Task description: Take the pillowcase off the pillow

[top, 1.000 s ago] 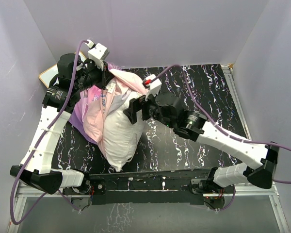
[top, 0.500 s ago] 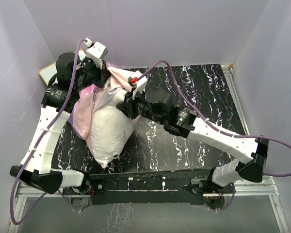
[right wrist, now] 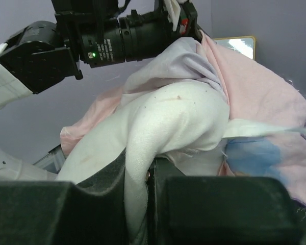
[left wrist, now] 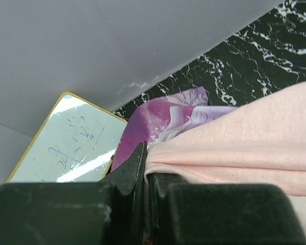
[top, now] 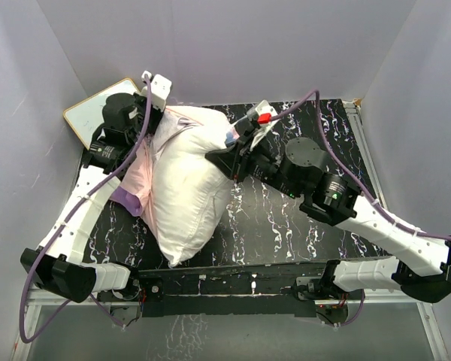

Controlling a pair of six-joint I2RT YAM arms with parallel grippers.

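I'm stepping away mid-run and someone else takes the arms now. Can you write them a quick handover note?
Left gripper: shut on a pale pink fold of the pillowcase, at the far left by the whiteboard.
Right gripper: shut on a pinch of the white pillow.
Done: most of the pillow is bare; the case is bunched along its left side and far end.
Left: pull the two apart until the case comes free.

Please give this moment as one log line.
left gripper: shut on pillowcase | right gripper: shut on pillow | pillow mostly bare | pillowcase bunched at its left, not off
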